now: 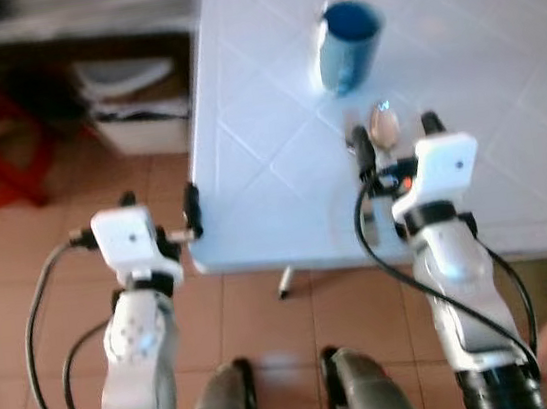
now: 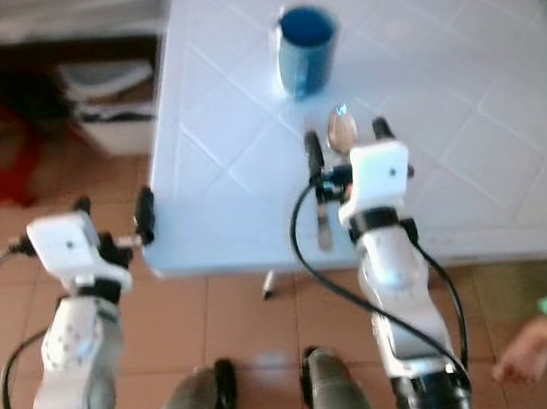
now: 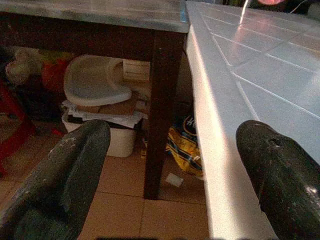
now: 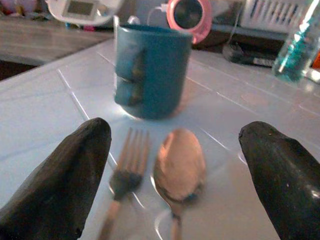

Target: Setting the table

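Item 1, bench (image 1: 281,183): white, scored with diagonal lines, its near corner right in front of me.

Item 2, blue mug (image 1: 346,44): upright, set back from the near edge, with its handle facing me in the right wrist view.

Item 3, fork (image 4: 122,177) and spoon (image 4: 179,167): flat on the bench side by side, just short of the mug, heads toward it and handles toward me. I read this as one place laid, cutlery grouped below the cup.

Item 4, right gripper (image 1: 395,143): low over the cutlery, fingers spread wide to either side of fork and spoon, pinching nothing; from the pose I judge it is there to place or straighten them.

Item 5, left gripper (image 1: 160,211): off the bench's corner, fingers spread and empty, one over the floor (image 1: 24,298), the other at the bench edge.

Item 6, a person's hand (image 2: 535,352): low on my right.
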Robot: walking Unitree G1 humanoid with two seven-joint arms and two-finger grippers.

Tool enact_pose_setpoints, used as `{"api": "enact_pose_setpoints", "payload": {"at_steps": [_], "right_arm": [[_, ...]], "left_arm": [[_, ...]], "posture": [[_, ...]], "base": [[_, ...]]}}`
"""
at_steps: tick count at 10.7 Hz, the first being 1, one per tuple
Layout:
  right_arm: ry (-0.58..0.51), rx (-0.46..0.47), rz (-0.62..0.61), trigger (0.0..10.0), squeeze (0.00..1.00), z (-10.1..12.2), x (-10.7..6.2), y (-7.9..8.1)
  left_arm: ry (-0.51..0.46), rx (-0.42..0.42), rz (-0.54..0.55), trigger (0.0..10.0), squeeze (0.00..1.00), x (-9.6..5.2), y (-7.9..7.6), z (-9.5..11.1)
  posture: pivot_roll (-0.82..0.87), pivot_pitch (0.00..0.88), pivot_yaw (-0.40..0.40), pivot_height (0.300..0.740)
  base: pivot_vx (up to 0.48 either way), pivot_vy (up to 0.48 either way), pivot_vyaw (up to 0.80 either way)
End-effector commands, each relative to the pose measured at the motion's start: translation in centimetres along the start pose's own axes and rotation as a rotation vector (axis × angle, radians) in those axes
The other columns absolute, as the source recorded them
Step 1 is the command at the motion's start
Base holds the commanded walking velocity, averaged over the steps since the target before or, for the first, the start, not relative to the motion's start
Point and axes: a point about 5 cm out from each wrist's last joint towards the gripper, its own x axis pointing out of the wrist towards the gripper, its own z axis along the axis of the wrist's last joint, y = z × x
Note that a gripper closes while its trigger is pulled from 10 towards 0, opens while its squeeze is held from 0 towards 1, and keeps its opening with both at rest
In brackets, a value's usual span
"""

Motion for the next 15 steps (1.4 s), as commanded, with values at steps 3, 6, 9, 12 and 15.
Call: {"api": "enact_pose_setpoints", "payload": {"at_steps": [3,6,9,12,15], "right_arm": [[0.112,0.039,-0.011,10.0,0.0,-1.6,-0.2,-0.3],[0.12,0.043,0.028,10.0,0.0,-1.7,1.0,0.4],[0.121,0.054,0.098,10.0,0.0,-1.3,2.8,1.6],[0.203,0.088,0.094,10.0,0.0,-2.0,2.8,2.7],[0.26,0.124,0.068,10.0,0.0,-2.3,1.9,3.0]], "left_arm": [[0.004,0.011,-0.025,10.0,0.0,-0.5,-0.2,0.1],[0.0,0.025,-0.021,10.0,0.0,-0.2,0.1,-0.3],[-0.009,0.027,-0.034,10.0,0.0,0.2,-0.1,-0.3],[-0.011,0.021,-0.042,10.0,0.0,0.3,-0.1,-0.2],[-0.013,0.013,-0.06,10.0,0.0,0.5,-0.2,-0.2]], "posture": [[-0.04,0.283,-0.011,0.74],[-0.04,0.23,-0.013,0.74],[-0.04,0.219,-0.015,0.74],[-0.03,0.224,-0.016,0.74],[-0.04,0.224,-0.014,0.74]], "base": [[0.0,0.0,0.0],[0.0,0.0,0.0],[0.0,0.0,0.0],[0.0,0.0,0.0],[0.0,0.0,0.0]]}}
